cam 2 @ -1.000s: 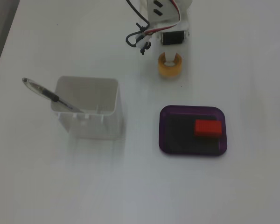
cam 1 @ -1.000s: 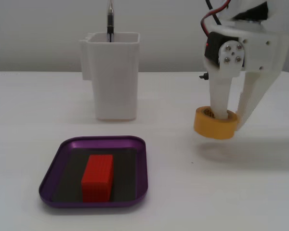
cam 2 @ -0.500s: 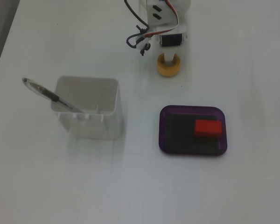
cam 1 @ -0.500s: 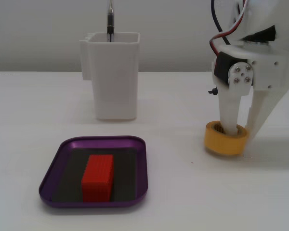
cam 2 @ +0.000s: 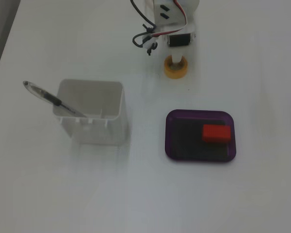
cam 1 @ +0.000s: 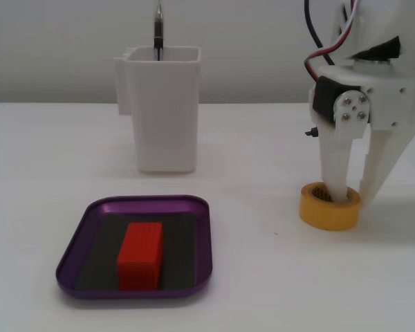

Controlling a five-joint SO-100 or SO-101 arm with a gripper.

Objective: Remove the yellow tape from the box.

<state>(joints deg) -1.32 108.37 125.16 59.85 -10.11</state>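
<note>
The yellow tape [cam 1: 325, 213] rests on the white table at the right, outside the box; it also shows in the other fixed view [cam 2: 177, 73]. My gripper [cam 1: 353, 197] stands over it, pointing down. One finger [cam 1: 337, 181] reaches into the ring's hollow and the other stands against its outer right side, so the jaws pinch the ring's wall. The gripper also shows from above [cam 2: 176, 60]. The purple box [cam 1: 72, 245] lies at the front left and holds only a red ribbed block [cam 1: 140, 252]. Seen from above, the box [cam 2: 169, 138] is apart from the tape.
A tall white container [cam 1: 162, 111] with a pen [cam 1: 158, 31] in it stands behind the box; it also shows from above [cam 2: 94, 116]. The red block [cam 2: 217, 133] sits in the tray's right half in that view. Arm cables [cam 2: 143, 39] hang near the gripper.
</note>
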